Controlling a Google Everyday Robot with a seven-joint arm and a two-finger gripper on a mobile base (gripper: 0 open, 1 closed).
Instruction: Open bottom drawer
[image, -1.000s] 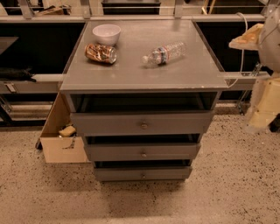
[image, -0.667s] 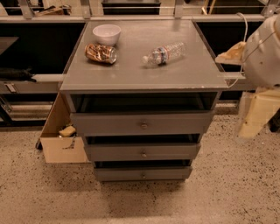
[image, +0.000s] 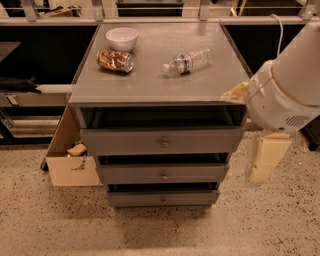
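Note:
The bottom drawer (image: 162, 199) is the lowest of three grey drawers in the cabinet, a slim flat front with a small round knob (image: 163, 200) at its centre. It sits about flush under the middle drawer (image: 163, 174), with a dark gap above it. The top drawer (image: 162, 141) is the widest and tallest. My gripper (image: 263, 159) is the cream-coloured piece hanging below the big white arm joint (image: 280, 100). It is to the right of the cabinet, level with the top and middle drawers, apart from them, above and right of the bottom drawer.
On the cabinet top (image: 150, 85) lie a white bowl (image: 122, 37), a snack bag (image: 115, 60) and a plastic water bottle (image: 188, 61) on its side. An open cardboard box (image: 70, 160) stands on the speckled floor at the cabinet's left. Dark shelving runs behind.
My arm has swung in from the right edge toward the cabinet's right side, and the gripper has come lower and further left. The drawers have not moved.

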